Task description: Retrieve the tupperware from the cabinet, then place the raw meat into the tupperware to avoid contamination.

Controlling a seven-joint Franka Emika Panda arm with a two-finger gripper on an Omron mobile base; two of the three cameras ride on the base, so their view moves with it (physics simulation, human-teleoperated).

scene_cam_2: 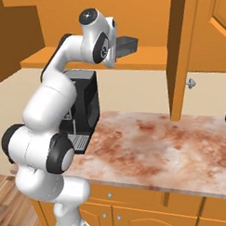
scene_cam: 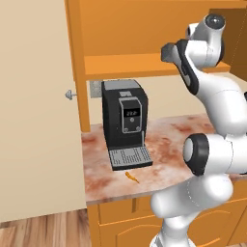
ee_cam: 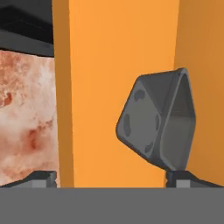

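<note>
Smooth orange wooden cabinet [scene_cam: 144, 65], matt grey plastic tupperware [ee_cam: 158, 125], mottled reddish stone counter [scene_cam_2: 158, 145], matt black coffee machine [scene_cam: 123, 116]

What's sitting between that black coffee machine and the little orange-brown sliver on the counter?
Nothing. In the left base view, the raw meat lies just in front of the coffee machine, by its drip tray, with bare marbled counter between them.

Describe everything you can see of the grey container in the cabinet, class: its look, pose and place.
The tupperware is a small dark grey tub, plastic-looking, with rounded corners, no lid, and oval dimples on its base. In the right base view it stands upright on the cabinet shelf, touching the shelf alone. In the hand view it looks tipped because that camera is rolled; its base and one side wall face the camera. The open tool is near it, not touching.
</note>
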